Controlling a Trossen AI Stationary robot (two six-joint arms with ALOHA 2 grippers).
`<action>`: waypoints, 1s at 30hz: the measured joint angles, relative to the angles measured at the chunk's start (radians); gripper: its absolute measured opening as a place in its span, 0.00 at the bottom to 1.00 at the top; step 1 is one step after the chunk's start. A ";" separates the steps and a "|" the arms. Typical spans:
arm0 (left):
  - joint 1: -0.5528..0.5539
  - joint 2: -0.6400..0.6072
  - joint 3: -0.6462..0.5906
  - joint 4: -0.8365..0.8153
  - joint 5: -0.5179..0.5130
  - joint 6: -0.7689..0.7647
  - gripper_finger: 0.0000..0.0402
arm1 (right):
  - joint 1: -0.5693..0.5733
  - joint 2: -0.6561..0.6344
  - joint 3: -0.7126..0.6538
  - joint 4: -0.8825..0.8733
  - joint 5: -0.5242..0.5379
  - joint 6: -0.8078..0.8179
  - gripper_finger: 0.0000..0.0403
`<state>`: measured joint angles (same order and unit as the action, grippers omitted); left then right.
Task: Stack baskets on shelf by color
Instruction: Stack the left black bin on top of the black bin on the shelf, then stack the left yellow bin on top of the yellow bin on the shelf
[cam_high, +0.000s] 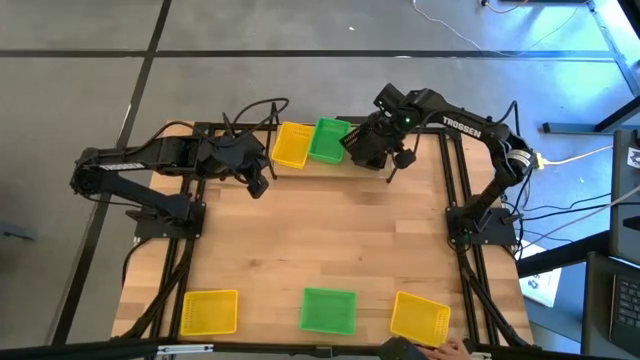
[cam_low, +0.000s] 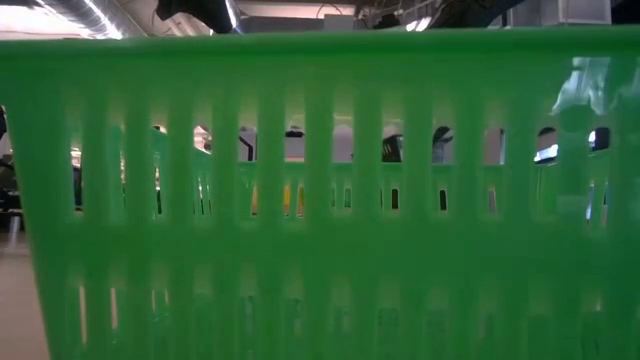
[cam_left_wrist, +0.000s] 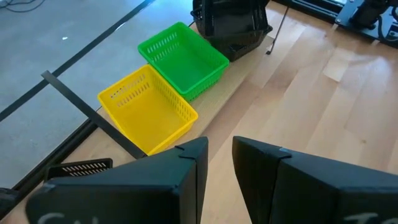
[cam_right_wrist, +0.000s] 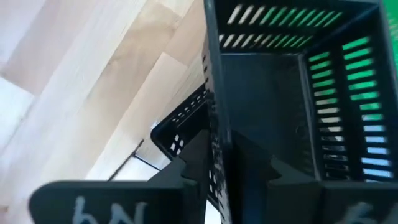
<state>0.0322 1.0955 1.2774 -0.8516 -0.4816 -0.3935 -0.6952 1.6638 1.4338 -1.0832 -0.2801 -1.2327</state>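
Note:
On the shelf at the table's far edge, a yellow basket and a green basket stand side by side on their bottoms. To their right, my right gripper is shut on a black basket. A second black basket shows just under the held one. My left gripper hovers over the table in front of the yellow basket, open by a narrow gap and empty. Two more yellow baskets and a green one lie at the near edge. My right gripper pinches one side wall of the black basket near its rim, one finger inside the basket and one outside. It comes from above. The basket sits tilted in the hold, over the second black basket; whether the two touch cannot be told.
The green basket at the near edge stands right before the low camera and fills its view. A person's hand shows at the near edge beside the right yellow basket. A black slotted piece lies by the shelf's left bar. Bare wood spans the table's middle.

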 joint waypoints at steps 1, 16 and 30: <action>0.000 0.000 0.000 0.000 0.000 0.000 0.17 | 0.000 -0.001 0.000 -0.006 0.007 -0.023 0.15; 0.000 0.000 0.000 0.000 0.000 -0.024 0.17 | 0.004 -0.004 0.001 0.001 0.200 -0.273 0.15; 0.000 0.000 0.000 0.000 0.000 -0.026 0.17 | 0.013 -0.004 0.135 -0.008 0.246 -0.232 0.15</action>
<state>0.0319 1.0958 1.2774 -0.8516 -0.4814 -0.4194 -0.6821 1.6596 1.5683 -1.0910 -0.0345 -1.4644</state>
